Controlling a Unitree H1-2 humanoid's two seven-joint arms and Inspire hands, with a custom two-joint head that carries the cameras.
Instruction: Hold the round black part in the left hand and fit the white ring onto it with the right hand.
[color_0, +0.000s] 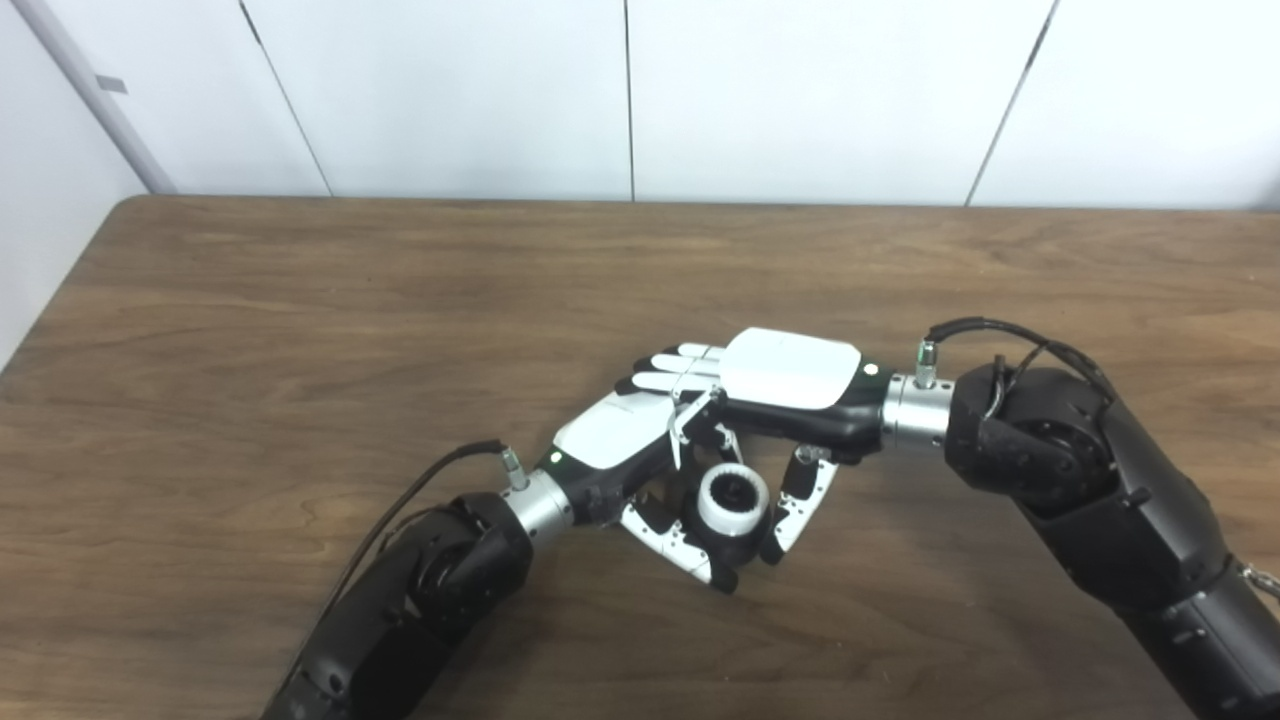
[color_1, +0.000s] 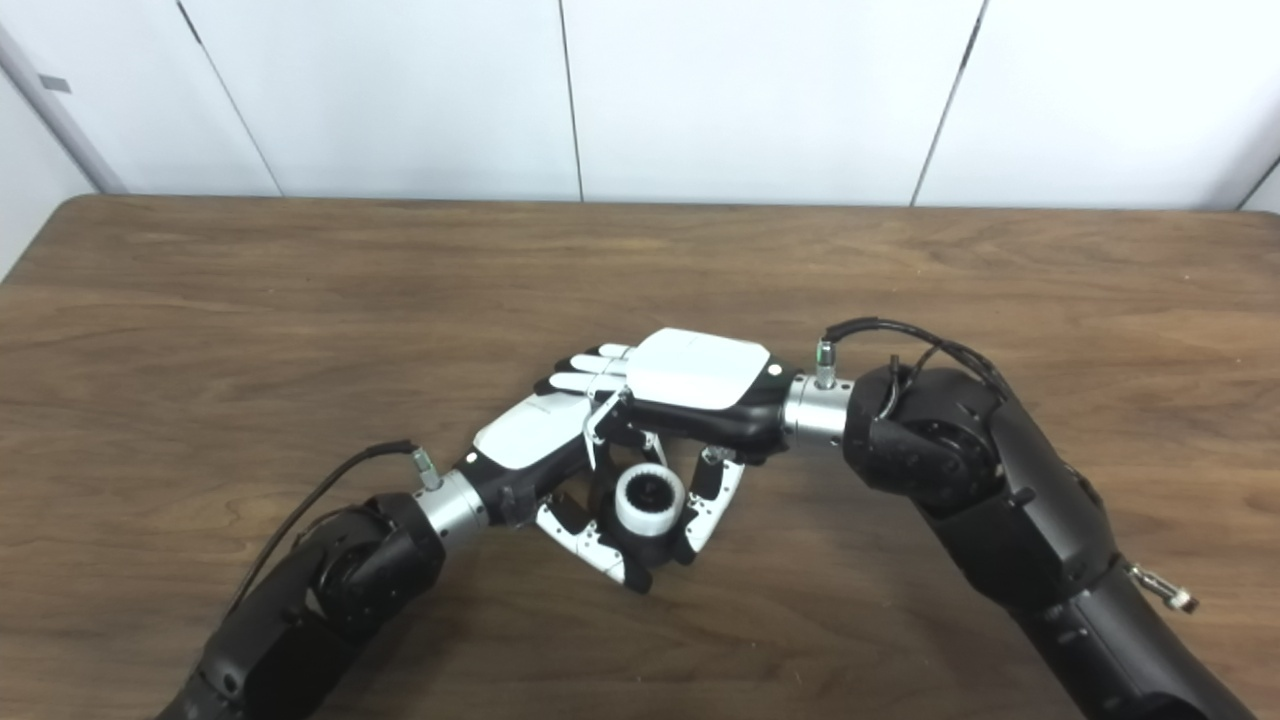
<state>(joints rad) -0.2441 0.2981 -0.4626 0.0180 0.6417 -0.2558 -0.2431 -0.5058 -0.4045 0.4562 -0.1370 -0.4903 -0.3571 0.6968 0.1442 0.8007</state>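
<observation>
I have the round black plastic part (color_0: 738, 541) cupped in my left hand (color_0: 625, 440), its fingers (color_0: 672, 532) curled under it, just above the brown wooden desk (color_0: 300, 330). The white ribbed ring (color_0: 732, 497) looks seated on top. My right hand (color_0: 790, 375) lies over the left with its thumb beside the ring; whether it grips, I cannot tell. If the ring sits crooked, pulling away could drag it off.
</observation>
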